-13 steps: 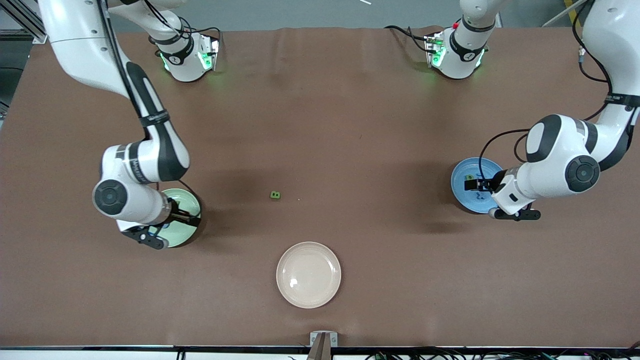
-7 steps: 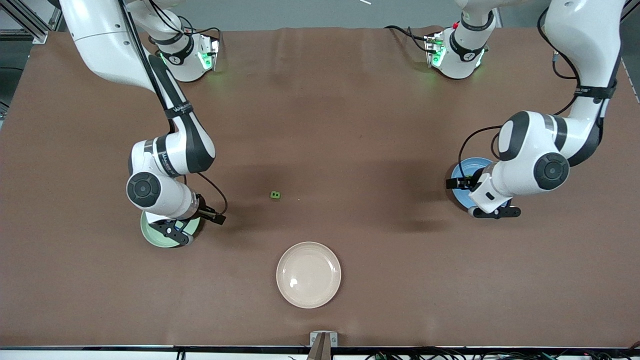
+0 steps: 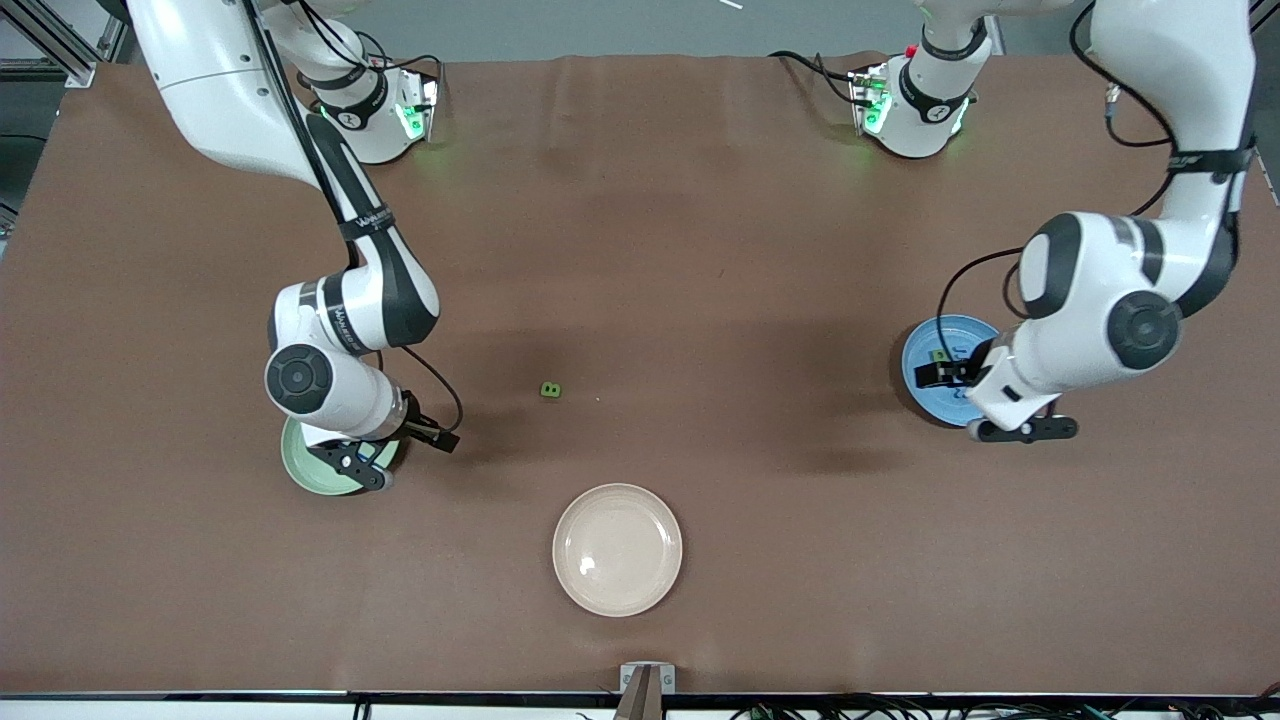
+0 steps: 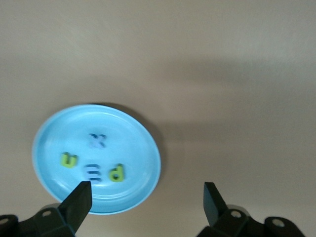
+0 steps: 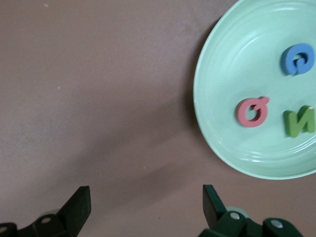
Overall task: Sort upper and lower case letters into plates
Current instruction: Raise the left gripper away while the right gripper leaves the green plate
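The sky blue plate (image 3: 925, 355) lies toward the left arm's end of the table and holds several small letters (image 4: 97, 141). My left gripper (image 3: 932, 377) hangs open and empty over its rim (image 4: 145, 197). The pale mint green plate (image 3: 305, 470) lies toward the right arm's end, holding a blue letter (image 5: 297, 59), a red one (image 5: 252, 111) and a green N (image 5: 299, 122). My right gripper (image 3: 445, 439) is open and empty over bare table beside that plate (image 5: 145, 202). One green letter (image 3: 550, 390) lies alone mid-table.
A cream-beige plate (image 3: 617, 549) with nothing in it sits nearer the front camera than the lone green letter. Brown cloth covers the whole table. Both arm bases stand along the edge farthest from the front camera.
The right gripper moved off the mint plate toward the table's middle. The left arm rose and shifted slightly, staying over the blue plate. Both grippers stayed open.
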You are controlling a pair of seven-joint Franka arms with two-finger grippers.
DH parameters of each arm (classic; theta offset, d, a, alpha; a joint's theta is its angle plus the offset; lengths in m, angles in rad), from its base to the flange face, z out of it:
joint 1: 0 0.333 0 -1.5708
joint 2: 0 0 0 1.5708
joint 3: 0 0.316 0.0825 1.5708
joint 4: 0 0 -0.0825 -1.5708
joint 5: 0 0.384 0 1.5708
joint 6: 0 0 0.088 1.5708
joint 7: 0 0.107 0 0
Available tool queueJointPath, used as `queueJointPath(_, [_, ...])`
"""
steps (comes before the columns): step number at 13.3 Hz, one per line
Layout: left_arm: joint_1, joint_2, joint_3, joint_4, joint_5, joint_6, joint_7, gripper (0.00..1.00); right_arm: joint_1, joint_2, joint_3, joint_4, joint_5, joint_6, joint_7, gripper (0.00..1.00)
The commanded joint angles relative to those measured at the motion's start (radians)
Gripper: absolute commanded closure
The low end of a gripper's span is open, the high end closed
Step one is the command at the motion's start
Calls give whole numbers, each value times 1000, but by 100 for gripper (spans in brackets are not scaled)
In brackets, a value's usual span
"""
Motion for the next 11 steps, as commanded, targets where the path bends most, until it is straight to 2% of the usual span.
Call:
queueJointPath(1, [33,-135,3,-18,-12,-52,48,1,17,8,-7,7,11,9,31,0])
queueJointPath(6, [85,-341,9,5,-12,-216,65,1,76,28,-7,5,11,79,167,0])
queueJointPath(9, [108,-349,9,161,-14,-395,67,1,90,43,-7,3,11,104,200,0])
queueJointPath(11, [108,-341,9,230,-14,-436,59,1,100,44,-7,5,11,107,215,0])
